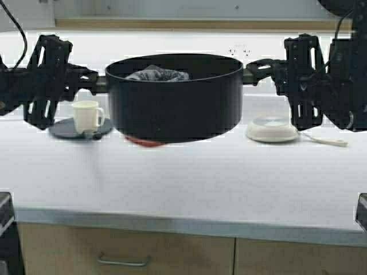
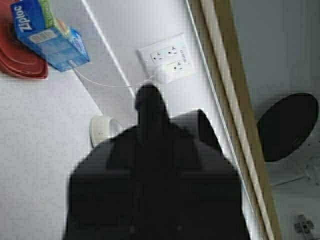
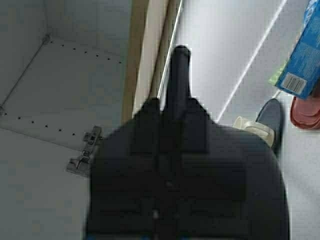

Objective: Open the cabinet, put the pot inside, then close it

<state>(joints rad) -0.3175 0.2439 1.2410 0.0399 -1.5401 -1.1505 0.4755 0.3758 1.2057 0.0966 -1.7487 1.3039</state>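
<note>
The wide black pot hangs above the white counter, held level between both arms, with a grey cloth inside it. My left gripper is shut on its left loop handle. My right gripper is shut on the right loop handle. The cabinet stands open: its grey interior and a door hinge show in the right wrist view. Its tan lower edge runs along the top of the high view.
A white mug stands on a dark coaster left of the pot. A small white pan lies to the right. Something red sits under the pot. A blue Ziploc box and a wall outlet are at the back.
</note>
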